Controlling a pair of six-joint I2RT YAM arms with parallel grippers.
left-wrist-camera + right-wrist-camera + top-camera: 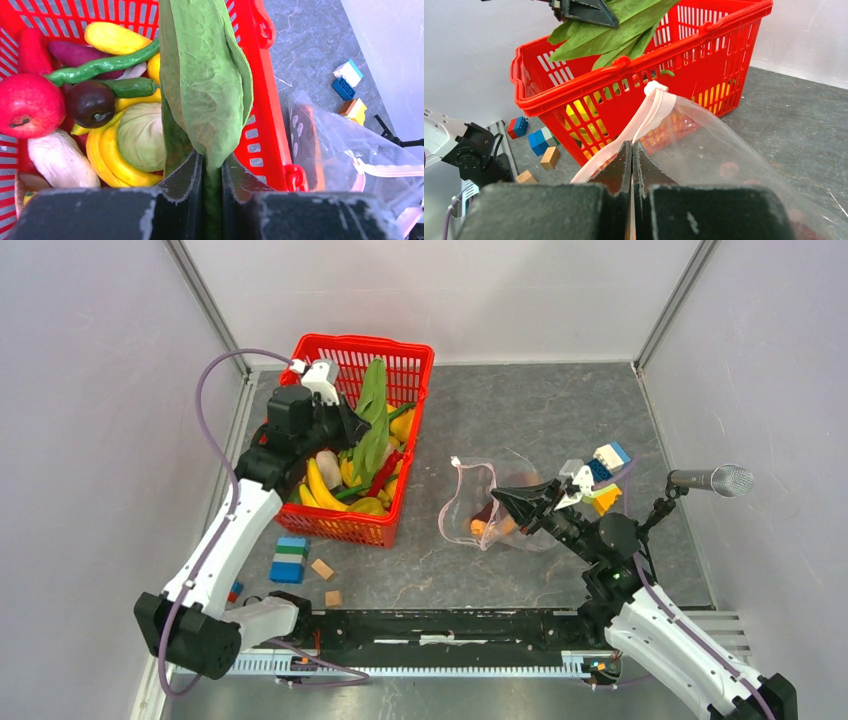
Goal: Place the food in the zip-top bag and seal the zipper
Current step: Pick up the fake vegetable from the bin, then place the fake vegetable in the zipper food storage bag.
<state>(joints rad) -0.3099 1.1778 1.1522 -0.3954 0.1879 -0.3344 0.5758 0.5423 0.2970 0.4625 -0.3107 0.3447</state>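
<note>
The left gripper (212, 167) is closed tight on the stalk end of a long green leaf (205, 75), one of the toy foods, and holds it above the red basket (345, 528), the leaf stretching away from the fingers toward the basket's far end. Below it lies the rest of the food, heaped in the basket: yellow bananas (107, 155) curled round a pale green cabbage (142, 135), a red apple (27, 105) at the left, a dark round fruit (91, 103) beside it, and a long green pod (100, 65) lying across the pile. The right gripper (632, 150) has its fingers pressed together on the pink zipper (651, 107), lifting that edge of the zip-top bag (470, 505). The bag sits on the grey table (520, 410) just to the right of the basket, near it but apart, and an orange piece (490, 526) shows through its clear side. Coloured blocks (291, 558) lie on the table in front of the basket, more blocks (610, 458) sit behind the right gripper, and a microphone (715, 480) points toward the right wall.
</note>
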